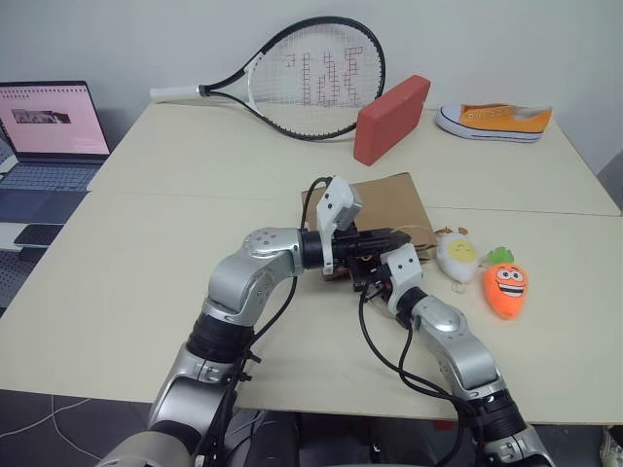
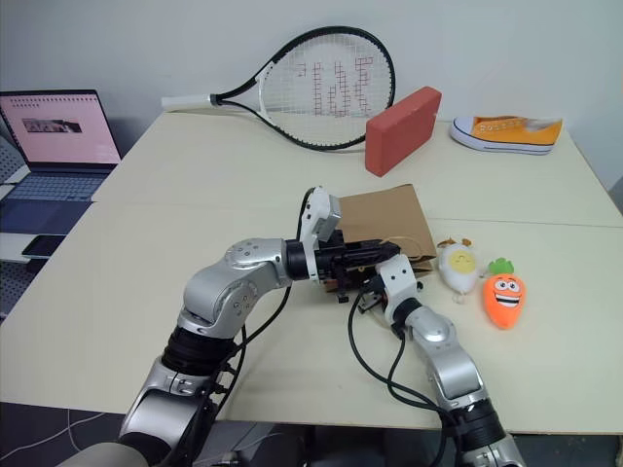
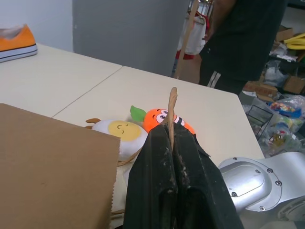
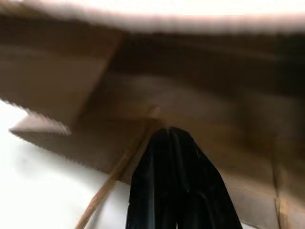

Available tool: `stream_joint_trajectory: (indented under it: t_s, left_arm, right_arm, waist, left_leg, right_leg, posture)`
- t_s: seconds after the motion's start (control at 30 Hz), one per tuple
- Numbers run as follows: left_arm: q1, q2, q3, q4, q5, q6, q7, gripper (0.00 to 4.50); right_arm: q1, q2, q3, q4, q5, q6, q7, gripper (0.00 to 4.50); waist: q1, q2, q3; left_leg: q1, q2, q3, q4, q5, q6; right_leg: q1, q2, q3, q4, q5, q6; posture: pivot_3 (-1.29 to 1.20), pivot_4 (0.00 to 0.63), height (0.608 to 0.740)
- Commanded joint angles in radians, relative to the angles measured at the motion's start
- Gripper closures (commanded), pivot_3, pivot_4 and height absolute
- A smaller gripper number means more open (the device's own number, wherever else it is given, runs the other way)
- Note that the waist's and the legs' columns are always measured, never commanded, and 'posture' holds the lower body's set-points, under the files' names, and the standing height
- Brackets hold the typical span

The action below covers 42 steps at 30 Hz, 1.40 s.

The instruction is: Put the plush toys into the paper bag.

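The brown paper bag (image 1: 375, 206) lies flat in the middle of the table, its mouth toward me. My left gripper (image 1: 399, 236) points right and is shut on one twisted-paper handle (image 3: 172, 109), lifting it above the mouth. My right gripper (image 1: 362, 280) is shut, its tips at the bag's mouth under the left gripper; the right wrist view shows the bag's inside (image 4: 190, 86) and a handle strand (image 4: 109, 183) running up to the tips. Right of the bag lie the plush toys: the white egg (image 1: 456, 257) and the orange carrot (image 1: 506, 287).
At the back of the table are a tennis racket (image 1: 292, 78), a red block (image 1: 389, 119) and an orange-and-white sneaker (image 1: 494, 121). A laptop (image 1: 49, 126) and a phone (image 1: 34, 234) sit on the left. A person (image 3: 238, 38) stands beyond the table's right end.
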Motion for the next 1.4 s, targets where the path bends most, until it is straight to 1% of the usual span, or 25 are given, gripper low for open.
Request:
stream_joint_trajectory:
  t_s: [0.03,0.23,0.37,0.43,0.57,0.7,0.8,0.93,1.07,1.2,1.3,1.4]
  left_arm:
    - [-0.029,-0.001,0.035,-0.030,-0.019,-0.011,0.022,4.50]
    - [-0.124,0.010,0.100,0.008,-0.023,-0.013,0.061,4.50]
    - [-0.195,0.027,0.124,0.041,0.006,-0.053,0.076,4.50]
    - [-0.238,0.040,0.123,0.061,0.040,-0.105,0.084,4.50]
    - [-0.335,0.078,0.103,0.110,0.143,-0.264,0.092,4.50]
    - [-0.400,0.102,0.085,0.160,0.223,-0.405,0.081,4.50]
    - [-0.425,0.121,0.050,0.193,0.302,-0.520,0.075,4.50]
    - [-0.418,0.122,0.021,0.211,0.353,-0.583,0.075,4.50]
    - [-0.367,0.110,0.006,0.201,0.342,-0.552,0.055,4.50]
    - [-0.301,0.096,0.004,0.145,0.271,-0.447,0.007,4.50]
    - [-0.249,0.087,0.012,0.092,0.213,-0.371,-0.012,4.50]
    - [-0.224,0.089,0.012,0.066,0.194,-0.324,-0.014,4.50]
  right_arm:
    - [0.018,0.009,-0.021,-0.025,-0.002,0.047,-0.020,4.46]
    - [0.041,0.041,-0.030,-0.038,0.009,0.116,-0.032,4.46]
    - [0.043,0.047,-0.027,-0.036,0.009,0.134,-0.026,4.46]
    - [0.043,0.049,-0.026,-0.035,0.010,0.142,-0.023,4.46]
    - [0.042,0.052,-0.020,-0.028,0.008,0.149,-0.013,4.46]
    - [0.037,0.056,-0.016,-0.020,0.008,0.151,-0.006,4.46]
    - [0.033,0.059,-0.015,-0.014,0.007,0.150,-0.003,4.46]
    - [0.030,0.061,-0.014,-0.011,0.005,0.149,0.001,4.46]
    - [0.025,0.054,-0.007,-0.025,0.001,0.144,0.011,4.46]
    - [0.013,0.021,0.012,-0.055,-0.015,0.124,0.044,4.46]
    - [0.008,-0.011,0.021,-0.116,-0.013,0.127,0.070,4.46]
    - [0.013,-0.043,0.021,-0.190,0.003,0.154,0.097,4.46]
  waist:
    - [0.000,0.000,0.000]
    - [0.000,0.000,0.000]
    - [0.000,0.000,0.000]
    - [0.000,0.000,0.000]
    - [0.000,0.000,0.000]
    - [0.000,0.000,0.000]
    - [-0.001,0.000,0.000]
    - [-0.002,0.000,0.000]
    - [-0.002,0.000,-0.001]
    - [-0.004,0.000,-0.001]
    - [-0.003,0.000,0.000]
    - [-0.003,0.001,0.000]
  left_leg:
    - [0.000,0.000,0.000,0.000,0.000,0.000]
    - [0.000,0.000,0.000,0.000,0.000,0.000]
    - [0.001,0.000,0.000,-0.001,0.000,0.000]
    - [0.001,0.000,-0.001,-0.001,0.000,0.000]
    - [0.001,0.000,-0.001,-0.001,0.000,0.000]
    - [0.002,0.000,0.000,-0.002,0.000,0.000]
    - [0.002,0.000,0.000,-0.002,0.000,0.000]
    - [0.002,0.000,0.000,-0.003,0.000,0.000]
    - [0.002,0.000,0.000,-0.003,0.000,0.000]
    - [0.002,0.000,0.000,-0.003,0.000,0.000]
    - [0.001,0.000,-0.001,-0.003,0.000,0.000]
    - [0.000,0.000,-0.001,-0.004,0.000,0.000]
  right_leg:
    - [0.000,0.000,0.000,0.000,0.000,0.000]
    - [0.000,0.000,0.000,0.000,0.000,0.000]
    - [0.001,0.000,-0.001,0.000,0.000,0.000]
    - [0.001,0.000,-0.001,0.000,0.000,0.000]
    - [0.001,0.000,-0.001,0.000,0.000,0.000]
    - [0.001,0.000,-0.001,0.000,0.000,0.000]
    - [0.001,0.000,0.000,0.000,0.000,0.000]
    - [0.000,0.000,-0.001,0.000,0.000,0.000]
    - [0.000,0.000,-0.001,0.000,0.000,0.000]
    - [0.000,0.000,0.000,0.000,0.000,0.000]
    - [0.000,0.000,-0.001,0.000,0.000,0.000]
    - [-0.001,0.000,-0.001,0.000,0.000,0.000]
  posture:
    - [0.00,0.150,0.740]
    - [0.00,0.150,0.740]
    - [0.00,0.150,0.740]
    - [0.00,0.150,0.740]
    - [0.00,0.150,0.740]
    - [0.00,0.150,0.740]
    - [0.00,0.150,0.740]
    - [0.00,0.150,0.740]
    - [0.00,0.150,0.740]
    - [0.00,0.150,0.740]
    - [0.00,0.150,0.740]
    - [0.00,0.150,0.740]
